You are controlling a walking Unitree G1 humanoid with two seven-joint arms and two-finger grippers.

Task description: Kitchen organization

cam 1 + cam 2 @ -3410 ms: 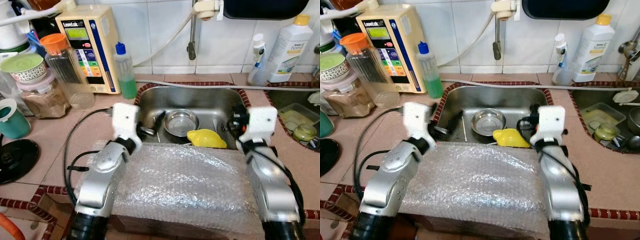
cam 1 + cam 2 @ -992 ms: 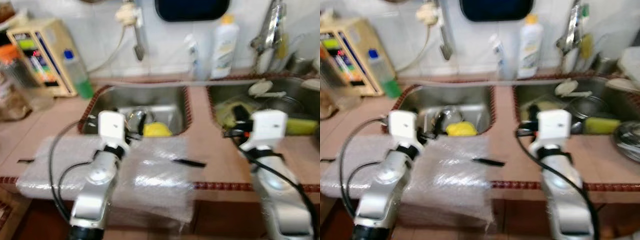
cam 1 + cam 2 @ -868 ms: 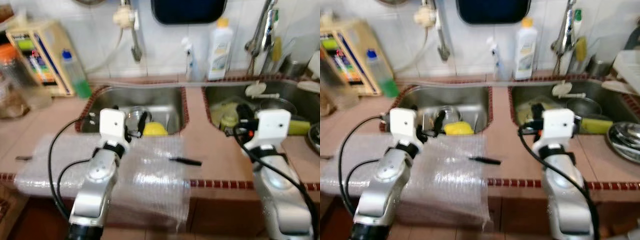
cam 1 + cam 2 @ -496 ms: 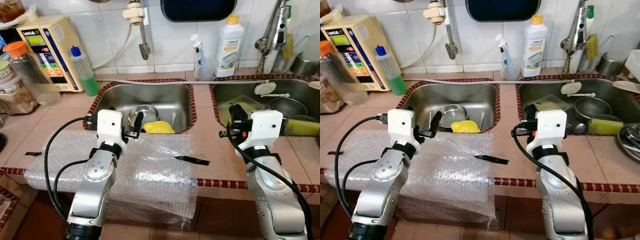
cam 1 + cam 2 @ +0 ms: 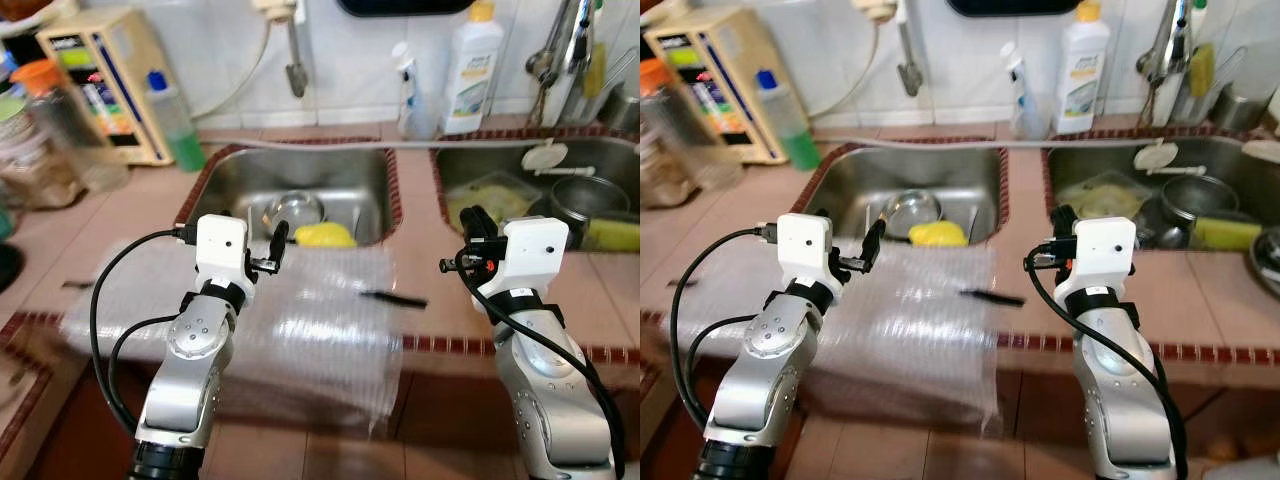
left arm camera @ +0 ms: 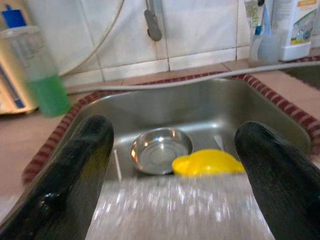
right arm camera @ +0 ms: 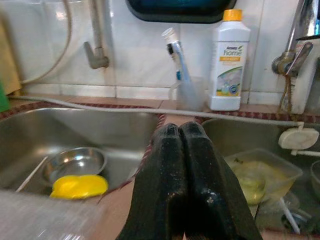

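I am holding the left gripper spread toward the sink, ready to reach; the right gripper is hovering with jaws pressed together.

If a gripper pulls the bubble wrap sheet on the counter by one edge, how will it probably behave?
The bubble wrap sheet is probably floppy: its front part droops over the counter edge. It looks thin and see-through, so likely very light, and may slide or bunch rather than lift flat. The small black item lying on it would probably shift with it.
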